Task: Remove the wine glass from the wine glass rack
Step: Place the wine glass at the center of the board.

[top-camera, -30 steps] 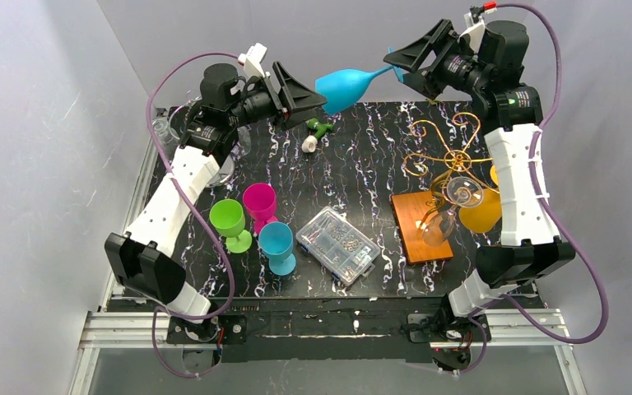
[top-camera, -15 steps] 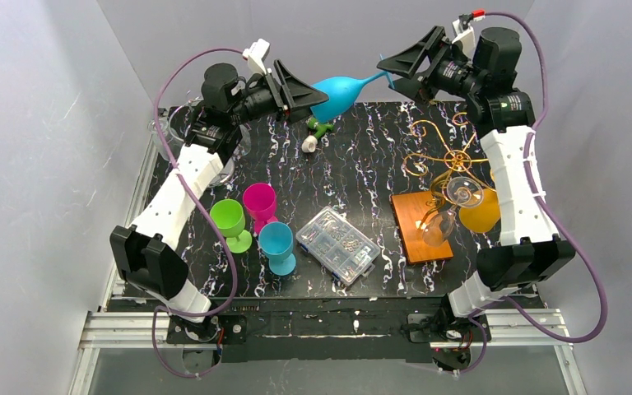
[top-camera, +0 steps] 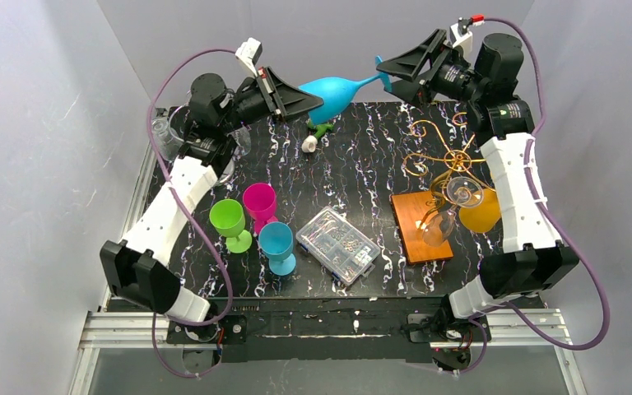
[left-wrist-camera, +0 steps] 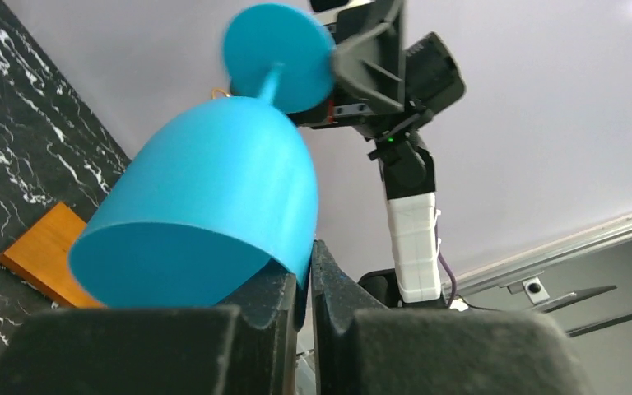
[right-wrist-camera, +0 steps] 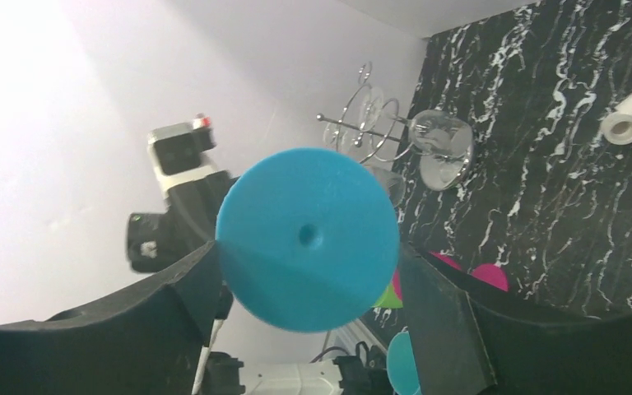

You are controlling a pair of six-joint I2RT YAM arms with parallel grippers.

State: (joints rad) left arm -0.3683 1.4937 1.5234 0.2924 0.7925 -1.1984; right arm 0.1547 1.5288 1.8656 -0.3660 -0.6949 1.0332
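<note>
A handover in mid-air is judged to be in hand. The blue wine glass [top-camera: 335, 89] is held on its side above the far edge of the bench [top-camera: 354, 164], well apart from the rack [top-camera: 444, 156], which stands near the right edge. The jaws of the left gripper [top-camera: 313, 97] are clamped on the bowl's wall at the rim. The jaws of the right gripper [top-camera: 385, 72] stand wide, and the glass's foot is spanned between them, seemingly touched on both sides. Next, the foot would need to be released, so that the glass can be carried by the left alone and set down upright.
</note>
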